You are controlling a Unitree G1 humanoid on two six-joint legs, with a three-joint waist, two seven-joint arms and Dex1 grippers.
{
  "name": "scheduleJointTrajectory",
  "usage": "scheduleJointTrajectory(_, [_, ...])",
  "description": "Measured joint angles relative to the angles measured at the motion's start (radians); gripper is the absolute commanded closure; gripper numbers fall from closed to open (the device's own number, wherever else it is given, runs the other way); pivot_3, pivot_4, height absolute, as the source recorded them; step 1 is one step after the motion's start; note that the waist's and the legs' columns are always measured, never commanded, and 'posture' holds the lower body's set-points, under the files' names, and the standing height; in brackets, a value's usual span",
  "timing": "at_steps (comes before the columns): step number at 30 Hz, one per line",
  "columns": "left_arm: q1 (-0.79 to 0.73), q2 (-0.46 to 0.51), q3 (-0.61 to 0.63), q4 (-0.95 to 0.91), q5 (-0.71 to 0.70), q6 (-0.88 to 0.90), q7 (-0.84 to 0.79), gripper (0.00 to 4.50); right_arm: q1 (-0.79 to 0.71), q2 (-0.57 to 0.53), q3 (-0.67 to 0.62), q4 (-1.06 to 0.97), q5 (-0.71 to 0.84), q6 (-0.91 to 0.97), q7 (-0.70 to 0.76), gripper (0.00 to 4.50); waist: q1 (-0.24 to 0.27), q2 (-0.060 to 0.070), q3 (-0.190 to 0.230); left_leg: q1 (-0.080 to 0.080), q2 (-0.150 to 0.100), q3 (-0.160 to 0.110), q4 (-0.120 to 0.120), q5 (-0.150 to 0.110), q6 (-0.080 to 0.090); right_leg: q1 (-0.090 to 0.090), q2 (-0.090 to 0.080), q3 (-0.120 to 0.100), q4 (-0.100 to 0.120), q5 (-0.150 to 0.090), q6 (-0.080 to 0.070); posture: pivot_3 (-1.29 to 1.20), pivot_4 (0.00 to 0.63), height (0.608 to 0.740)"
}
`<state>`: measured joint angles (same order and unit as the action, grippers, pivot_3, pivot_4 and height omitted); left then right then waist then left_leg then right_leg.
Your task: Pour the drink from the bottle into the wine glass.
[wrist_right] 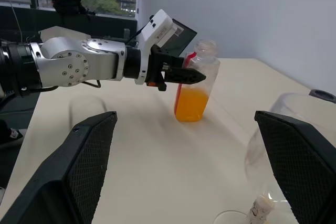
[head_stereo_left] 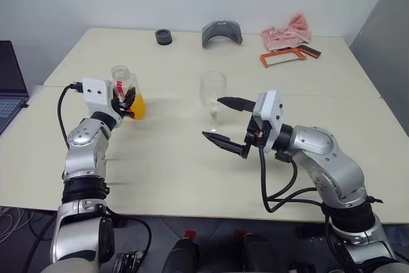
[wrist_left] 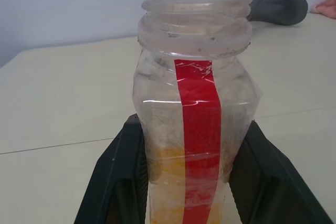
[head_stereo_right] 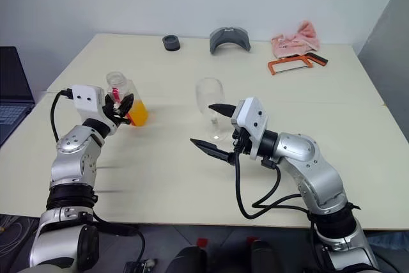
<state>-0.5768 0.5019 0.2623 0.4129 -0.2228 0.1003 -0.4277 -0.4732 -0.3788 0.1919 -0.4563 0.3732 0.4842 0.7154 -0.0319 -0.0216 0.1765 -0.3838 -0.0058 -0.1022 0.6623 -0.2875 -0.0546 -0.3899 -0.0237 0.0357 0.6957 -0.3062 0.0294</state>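
Note:
The bottle [head_stereo_left: 126, 87], clear plastic with a red label strip and no cap, stands slightly tilted at the left of the table. The orange drink [head_stereo_left: 138, 105] fills its lower part. My left gripper [head_stereo_left: 124, 103] is shut on the bottle, with a black finger [wrist_left: 113, 182] pressed to each side of the bottle [wrist_left: 197, 108]. The wine glass [head_stereo_left: 213, 94] stands upright and looks empty at mid table. My right gripper [head_stereo_left: 223, 121] is open and points left. Its fingertips are about level with the top of the glass's bowl without gripping it. In the right wrist view the wine glass [wrist_right: 273, 150] is close to one finger [wrist_right: 299, 166].
A laptop [head_stereo_left: 9, 87] sits at the left edge. Along the far side lie a black round part [head_stereo_left: 163, 36], a grey curved piece [head_stereo_left: 222, 33], a pink cloth [head_stereo_left: 287, 30] and an orange-framed saw [head_stereo_left: 287, 55]. A seam [head_stereo_left: 332, 95] between two tables runs behind the glass.

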Motion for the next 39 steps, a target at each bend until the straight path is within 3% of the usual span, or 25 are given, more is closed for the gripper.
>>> scheduleJointTrajectory(7, [-0.022, -0.013, -0.130, -0.191, 0.017, 0.034, -0.081, 2.83, 0.060, -0.021, -0.092, -0.021, 0.014, 0.003, -0.045, 0.00, 0.003, 0.000, 0.000, -0.002, -0.001, -0.001, 0.000, 0.002, -0.003, 0.000, 0.000, 0.001, -0.001, 0.000, 0.000, 0.00, 0.150, 0.740])
scheduleJointTrajectory(13, [-0.151, 0.053, -0.307, -0.185, 0.182, -0.105, -0.179, 2.84, 0.114, -0.017, -0.135, -0.021, -0.012, -0.020, -0.115, 0.00, 0.000, 0.000, 0.000, -0.001, -0.002, 0.001, -0.001, 0.001, -0.003, 0.000, 0.001, 0.000, -0.001, 0.000, 0.000, 0.00, 0.150, 0.740])
scheduleJointTrajectory(25, [-0.315, 0.107, -0.414, 0.095, 0.378, -0.481, -0.233, 2.84, 0.156, -0.167, -0.263, -0.028, 0.094, -0.010, -0.035, 0.00, -0.001, -0.001, 0.001, -0.001, -0.002, 0.004, -0.001, -0.001, 0.001, 0.000, 0.002, 0.000, -0.001, 0.000, 0.000, 0.00, 0.150, 0.740])
scheduleJointTrajectory(39, [-0.421, 0.163, -0.469, 0.313, 0.640, -0.811, -0.042, 2.84, 0.137, -0.161, -0.236, -0.028, 0.113, 0.004, -0.041, 0.00, -0.001, -0.001, 0.001, -0.001, -0.002, 0.004, 0.000, -0.001, 0.001, -0.001, 0.002, 0.000, -0.001, 0.000, 0.000, 0.00, 0.150, 0.740])
